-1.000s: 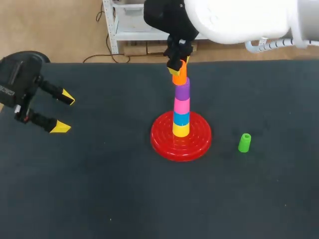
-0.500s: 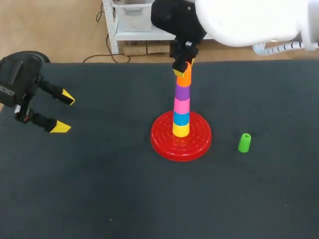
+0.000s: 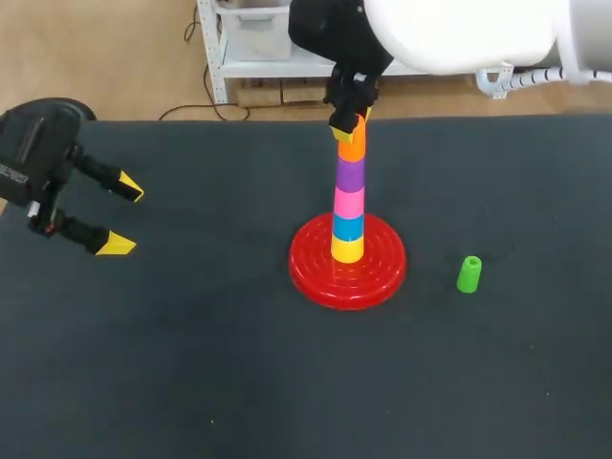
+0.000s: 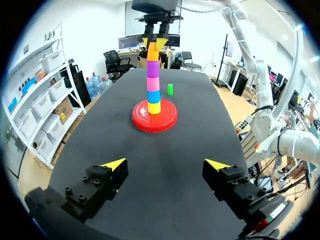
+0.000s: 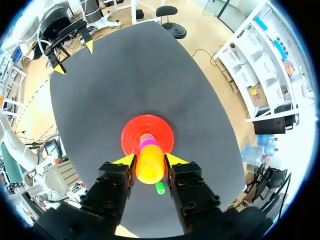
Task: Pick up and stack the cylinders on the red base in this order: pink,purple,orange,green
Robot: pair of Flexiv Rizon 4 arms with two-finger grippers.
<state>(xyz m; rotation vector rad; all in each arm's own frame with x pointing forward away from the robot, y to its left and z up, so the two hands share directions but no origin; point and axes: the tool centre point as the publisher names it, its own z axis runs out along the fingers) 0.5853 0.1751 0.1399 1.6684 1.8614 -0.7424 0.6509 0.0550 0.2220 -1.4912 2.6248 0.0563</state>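
On the red base (image 3: pixel 316 273) stands a stack: yellow at the bottom, then blue, pink (image 3: pixel 348 203), purple (image 3: pixel 350 175), and the orange cylinder (image 3: pixel 351 146) on top. My right gripper (image 3: pixel 346 122) comes down from above and is shut on the orange cylinder (image 5: pixel 149 167), a yellow-tipped finger on each side. The green cylinder (image 3: pixel 469 273) stands alone on the mat to the right of the base. My left gripper (image 3: pixel 124 216) hangs open and empty at the far left, well away from the stack; its wrist view shows the red base (image 4: pixel 142 117) far ahead.
A dark mat (image 3: pixel 191 363) covers the whole table. Apart from the stack and the green cylinder (image 4: pixel 170 89), nothing else lies on it.
My right gripper has shifted the orange cylinder a little to the right and straightened it in line over the purple one. The left arm has not moved.
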